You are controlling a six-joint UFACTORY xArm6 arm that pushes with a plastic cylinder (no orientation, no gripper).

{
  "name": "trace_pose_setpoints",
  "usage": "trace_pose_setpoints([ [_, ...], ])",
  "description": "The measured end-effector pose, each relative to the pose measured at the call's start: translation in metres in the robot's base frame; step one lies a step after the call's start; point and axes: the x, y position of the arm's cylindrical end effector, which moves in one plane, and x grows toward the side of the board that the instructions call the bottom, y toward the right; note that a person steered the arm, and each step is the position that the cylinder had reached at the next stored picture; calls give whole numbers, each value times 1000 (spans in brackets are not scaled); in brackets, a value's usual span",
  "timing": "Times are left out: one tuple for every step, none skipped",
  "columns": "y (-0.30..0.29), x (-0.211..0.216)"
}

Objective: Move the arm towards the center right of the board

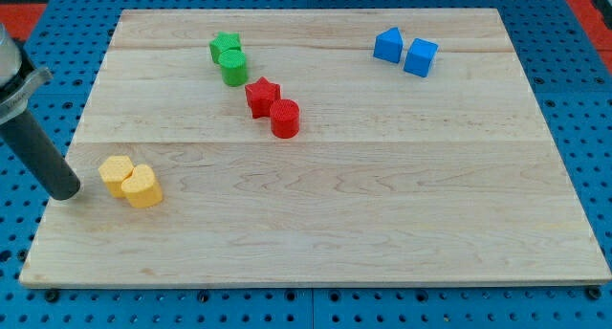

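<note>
Fingers are not fitted on this arm, so nothing is held; only my tip (67,192) is seen, resting at the left edge of the wooden board (325,243), just beside the yellow blocks (131,181) but apart from them. For the center right to be reached cleanly, a path below the red star (260,95) and red cylinder (285,118) should be taken, passing under the yellow pair.

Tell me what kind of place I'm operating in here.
Likely a lab tabletop rig for block pushing: a wooden board on a blue perforated base, with paired toy blocks like the yellow blocks and blue blocks. My tip sits just left of the yellow pair.
</note>
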Motion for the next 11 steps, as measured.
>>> trace_pose_setpoints([
  [3, 0],
  [7, 0],
  [16, 20],
  [24, 62],
  [108, 66],
  [211, 57],
  [305, 45],
  [410, 26],
  [464, -30],
  [506, -93],
  [481, -100],
])
